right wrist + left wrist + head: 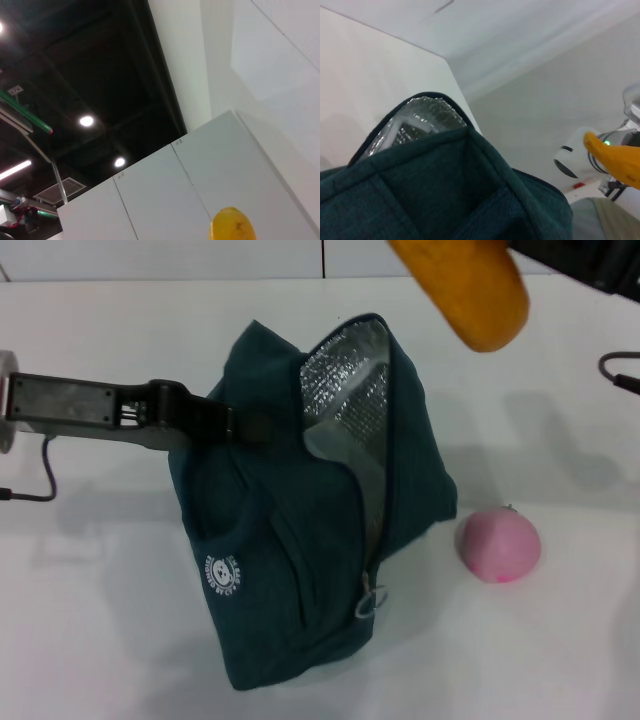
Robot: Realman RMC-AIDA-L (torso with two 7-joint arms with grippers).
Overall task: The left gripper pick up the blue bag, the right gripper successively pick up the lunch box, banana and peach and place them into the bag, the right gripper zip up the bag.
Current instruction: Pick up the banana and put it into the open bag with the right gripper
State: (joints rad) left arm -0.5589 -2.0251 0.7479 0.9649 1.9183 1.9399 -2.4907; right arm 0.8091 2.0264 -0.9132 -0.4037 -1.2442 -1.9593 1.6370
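The blue bag (320, 540) is held up, tilted, over the white table with its top open, showing the silver foil lining (345, 390). My left gripper (252, 427) reaches in from the left and is shut on the bag's upper edge. The bag's rim and lining take up the lower left of the left wrist view (445, 175). The banana (470, 285) hangs in the air above and behind the bag's opening, held from the top right by my right arm (590, 260); the fingers are past the frame edge. The banana's tip shows in the right wrist view (231, 225). The peach (498, 544) lies right of the bag. The lunch box is not in view.
The bag's zipper ring pull (370, 602) hangs at its front, near the round white logo (225, 575). A black cable (30, 495) lies at the left edge, another cable (620, 370) at the right edge. White wall panels stand behind the table.
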